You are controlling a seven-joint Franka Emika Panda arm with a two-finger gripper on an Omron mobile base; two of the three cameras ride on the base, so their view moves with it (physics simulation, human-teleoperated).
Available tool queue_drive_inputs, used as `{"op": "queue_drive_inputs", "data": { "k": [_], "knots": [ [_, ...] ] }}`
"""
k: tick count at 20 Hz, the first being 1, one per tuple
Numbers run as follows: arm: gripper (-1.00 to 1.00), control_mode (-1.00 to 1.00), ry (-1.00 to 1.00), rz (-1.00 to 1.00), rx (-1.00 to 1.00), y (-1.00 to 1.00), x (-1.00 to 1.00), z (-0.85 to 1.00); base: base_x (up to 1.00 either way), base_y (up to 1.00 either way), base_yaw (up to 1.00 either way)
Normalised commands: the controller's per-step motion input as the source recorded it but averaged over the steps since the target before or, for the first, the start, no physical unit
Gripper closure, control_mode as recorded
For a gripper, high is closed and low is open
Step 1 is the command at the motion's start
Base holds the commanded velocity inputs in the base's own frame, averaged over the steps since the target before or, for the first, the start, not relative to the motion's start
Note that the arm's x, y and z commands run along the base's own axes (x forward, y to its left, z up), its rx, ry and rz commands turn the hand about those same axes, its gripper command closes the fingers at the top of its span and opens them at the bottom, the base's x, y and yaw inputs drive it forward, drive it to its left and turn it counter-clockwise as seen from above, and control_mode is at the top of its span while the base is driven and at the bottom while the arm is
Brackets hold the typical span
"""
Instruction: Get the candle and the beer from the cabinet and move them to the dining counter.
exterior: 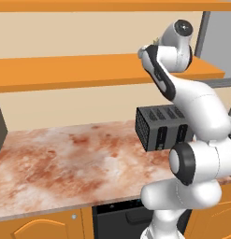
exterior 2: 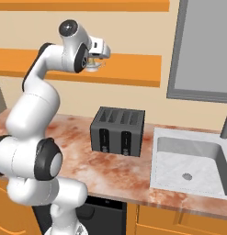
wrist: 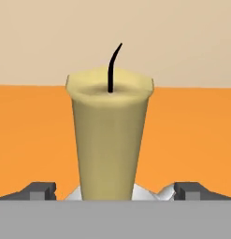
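candle (wrist: 110, 140) stands upright on the cabinet (exterior: 89, 72) shelf, wick up, dead centre between the fingertips (wrist: 39, 190) in hand view; gripper (wrist: 112, 192) jaws wide apart, nothing held, one on each side of the candle's base. long axis vertical, so closing squeezes across its width

1. Wall (exterior: 65, 107): beige, plain, behind the worktop.
2. Worktop (exterior: 65, 163): reddish mottled marble, running along the wall.
3. Toaster (exterior 2: 117, 132): dark grey, 4 slots, standing on the worktop just left of the sink.
4. Sink (exterior 2: 188, 160): pale marble basin set into the worktop.
5. Window (exterior 2: 202, 46): grey frame, above the sink.
6. Base cupboards (exterior: 37, 228): orange, arched panel doors.
7. Dark appliance front (exterior 2: 103, 215) below the worktop.
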Motion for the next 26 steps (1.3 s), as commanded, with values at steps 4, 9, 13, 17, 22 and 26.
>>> {"op": "queue_drive_inputs", "data": {
  "k": [4, 9, 13, 17, 22, 26],
  "knots": [
    [-1.0, -1.0, 0.0, 0.0, 0.0, 0.0, 0.18, -0.03, 0.0, 0.0, 0.0],
    [1.0, -1.0, 0.0, 0.0, 0.0, 0.04, 0.02, -0.01, 0.0, 0.0, 0.0],
    [1.0, -1.0, 0.0, 0.0, 0.0, 0.0, -0.07, 0.0, 0.0, 0.0, 0.0],
    [1.0, -1.0, -0.01, 0.0, 0.0, 0.0, -0.14, 0.0, 0.0, 0.0, 0.0],
    [1.0, -1.0, -0.1, 0.0, 0.01, -0.06, -0.39, 0.0, 0.0, 0.0, 0.0],
    [1.0, -1.0, -0.2, 0.0, 0.04, -0.03, -0.63, 0.0, 0.0, 0.0, 0.0]
  ]
}}
